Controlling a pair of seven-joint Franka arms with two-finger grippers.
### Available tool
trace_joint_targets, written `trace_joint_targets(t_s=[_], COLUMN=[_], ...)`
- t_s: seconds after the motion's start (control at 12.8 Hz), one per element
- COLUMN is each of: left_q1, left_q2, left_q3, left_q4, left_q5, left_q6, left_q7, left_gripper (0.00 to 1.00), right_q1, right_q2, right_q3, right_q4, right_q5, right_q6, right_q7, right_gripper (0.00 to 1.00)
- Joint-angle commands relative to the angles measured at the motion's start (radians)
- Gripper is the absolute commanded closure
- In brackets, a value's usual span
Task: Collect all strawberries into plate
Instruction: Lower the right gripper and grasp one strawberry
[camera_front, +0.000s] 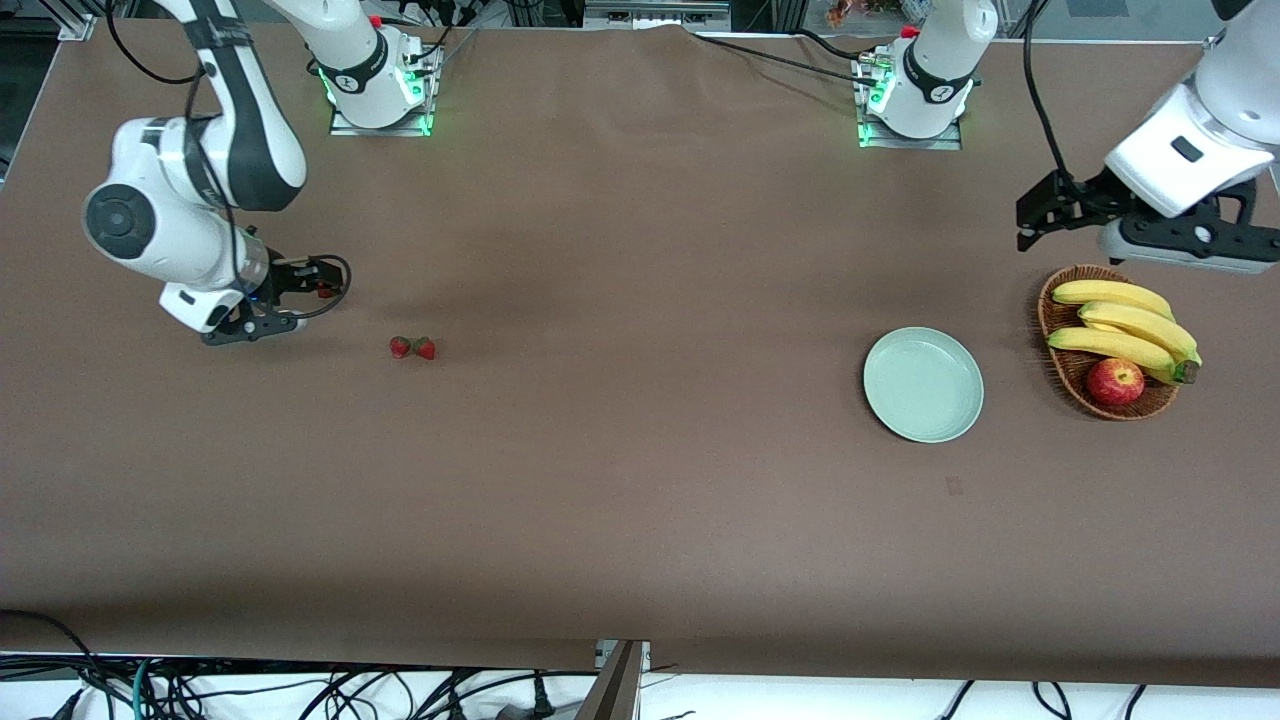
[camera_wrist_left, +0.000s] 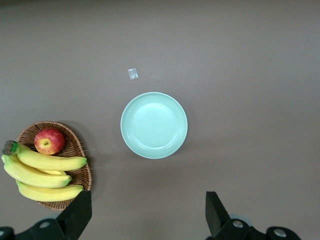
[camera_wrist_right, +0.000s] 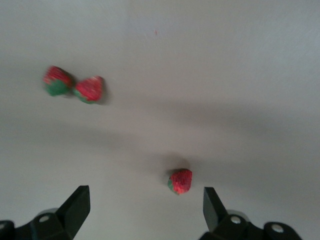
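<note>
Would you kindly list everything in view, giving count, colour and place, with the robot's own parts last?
strawberries: three, red with green caps; two side by side on the table toward the right arm's end, a third apart from them, under the right gripper.
plate: one, pale mint green, toward the left arm's end, nothing in it.
basket: one, brown wicker, beside the plate.
bananas: one bunch, yellow, in the basket.
apple: one, red-yellow, in the basket.
table: one, brown.
right gripper: black fingers open, low over the third strawberry.
left gripper: black fingers open, raised above the basket's end of the table.
</note>
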Motion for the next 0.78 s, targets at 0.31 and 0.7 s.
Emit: trace_joint_targets(t_s=[0.31, 0.7], left_q1=[0.012, 0.012], left_q2=[0.031, 0.030], left_q3=[-0.003, -0.010], left_q4=[0.045, 0.049], left_q5=[0.009, 0.009], left_q6=[-0.056, -0.120], left_q7=[0.019, 0.028], left_gripper=[0.00, 0.00], right_q1=[-0.014, -0.032], right_q2=[0.091, 0.142], right_q3=[-0.062, -0.087], right_q4=[-0.142, -0.215], right_q5=[-0.011, -0.003], right_q6=[0.234, 0.356], right_q7=[-0.056, -0.093], right_gripper=[0.00, 0.14])
